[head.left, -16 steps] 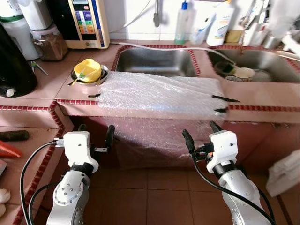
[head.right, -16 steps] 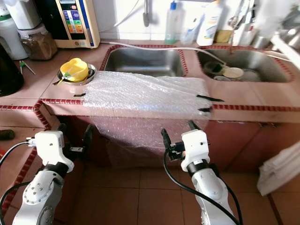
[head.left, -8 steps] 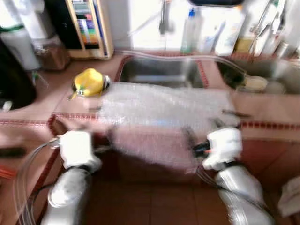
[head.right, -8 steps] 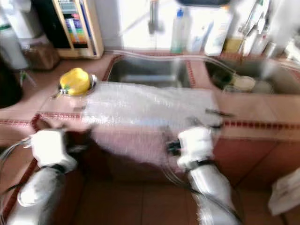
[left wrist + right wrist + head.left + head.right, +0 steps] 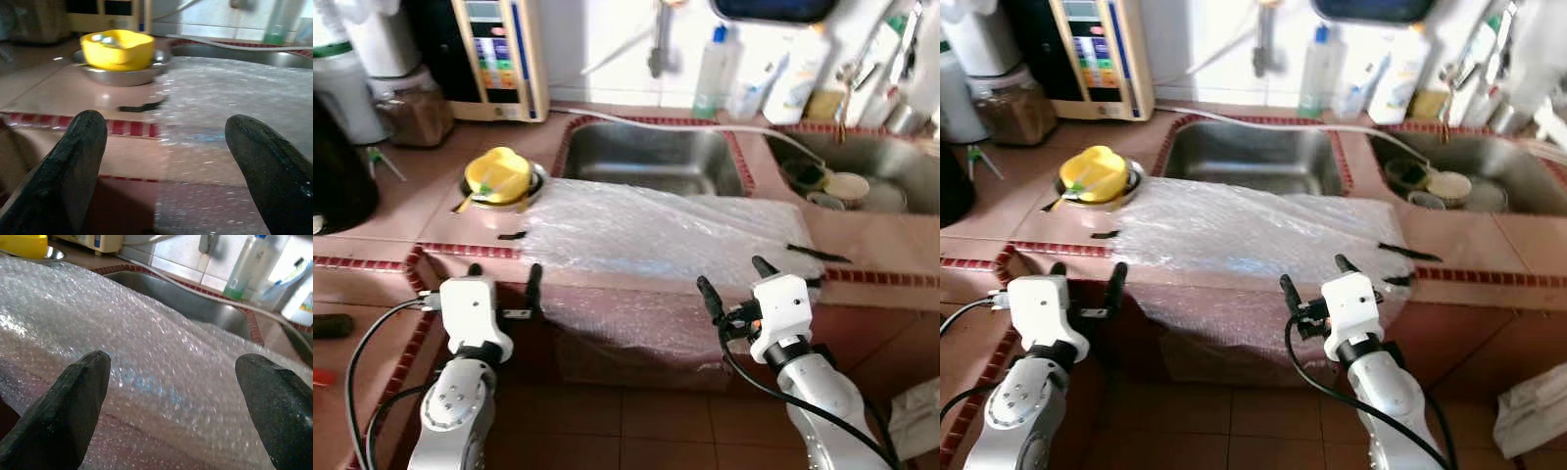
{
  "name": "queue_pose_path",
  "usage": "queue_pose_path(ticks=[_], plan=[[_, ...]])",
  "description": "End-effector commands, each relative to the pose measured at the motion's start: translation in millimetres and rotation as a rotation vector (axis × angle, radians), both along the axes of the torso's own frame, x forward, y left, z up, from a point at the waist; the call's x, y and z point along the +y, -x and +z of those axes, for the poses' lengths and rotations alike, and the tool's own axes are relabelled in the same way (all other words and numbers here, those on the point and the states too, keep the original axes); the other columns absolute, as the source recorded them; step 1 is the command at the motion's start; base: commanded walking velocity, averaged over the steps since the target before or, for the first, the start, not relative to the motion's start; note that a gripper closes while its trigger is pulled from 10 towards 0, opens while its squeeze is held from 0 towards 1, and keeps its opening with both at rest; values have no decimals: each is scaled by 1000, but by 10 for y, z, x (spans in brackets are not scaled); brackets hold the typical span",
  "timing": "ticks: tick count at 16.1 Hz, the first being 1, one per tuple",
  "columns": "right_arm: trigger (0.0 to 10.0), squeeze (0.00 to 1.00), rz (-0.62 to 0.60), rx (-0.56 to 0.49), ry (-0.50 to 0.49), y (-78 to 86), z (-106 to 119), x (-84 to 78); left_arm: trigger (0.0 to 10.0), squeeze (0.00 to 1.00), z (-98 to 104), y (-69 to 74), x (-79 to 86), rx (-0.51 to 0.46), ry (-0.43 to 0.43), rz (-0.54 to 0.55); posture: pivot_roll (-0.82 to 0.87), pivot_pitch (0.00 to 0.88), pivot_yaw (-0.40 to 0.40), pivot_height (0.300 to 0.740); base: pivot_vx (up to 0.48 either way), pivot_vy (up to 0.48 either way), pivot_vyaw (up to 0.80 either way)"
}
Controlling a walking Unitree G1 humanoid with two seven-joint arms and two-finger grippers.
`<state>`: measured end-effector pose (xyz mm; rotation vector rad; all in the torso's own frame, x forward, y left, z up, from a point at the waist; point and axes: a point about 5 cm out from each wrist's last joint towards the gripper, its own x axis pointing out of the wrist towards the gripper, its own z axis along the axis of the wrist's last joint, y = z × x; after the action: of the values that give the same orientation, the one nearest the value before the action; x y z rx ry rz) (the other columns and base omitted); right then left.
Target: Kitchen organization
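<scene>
From the head cameras, a clear sheet of bubble wrap [image 5: 656, 235] lies over the pink tiled counter [image 5: 401, 201] in front of the steel sink [image 5: 651, 157], its front part hanging over the edge. Black tape strips [image 5: 818, 253] appear to pin its corners. The left gripper [image 5: 501, 282] and right gripper [image 5: 734, 279] hover at the counter's front edge, slightly above its top, both spread wide and empty.

In the left wrist view, the sheet's corner sits between the fingers [image 5: 73, 161], with a yellow bowl in a steel dish [image 5: 117, 51] beyond.

In the right wrist view, the wrap fills the gap between the fingers [image 5: 73, 401].

It should be light, limp and slippery; pinching the hanging edge looks best, peeling gently so the taped corners don't tear.
</scene>
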<state>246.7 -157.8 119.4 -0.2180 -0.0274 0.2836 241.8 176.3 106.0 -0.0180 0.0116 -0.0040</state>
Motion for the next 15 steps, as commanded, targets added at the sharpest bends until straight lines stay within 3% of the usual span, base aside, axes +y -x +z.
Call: queue_pose_path(ticks=[1,5,7,9,15], plan=[[10000,0,-16,6,0,4,41,-81,10000,0,-23,-8,-5,26,2,15,-28,7,-39,740,0,0,0],[10000,0,21,-40,43,-3,-23,74,10000,0,-28,-7,42,33,8,43,-20,10,26,740,0,0,0],[10000,0,-72,-33,-52,-88,18,41,10000,0,21,-40,-8,9,10,35,-18,8,19,740,0,0,800],[10000,0,16,-66,23,-109,45,136,10000,0,30,-70,-52,7,-4,13,-29,8,33,740,0,0,622],[10000,0,-32,-101,13,-166,117,31,10000,0,218,-165,-126,-66,30,-59,-49,10,51,740,0,0,0]])
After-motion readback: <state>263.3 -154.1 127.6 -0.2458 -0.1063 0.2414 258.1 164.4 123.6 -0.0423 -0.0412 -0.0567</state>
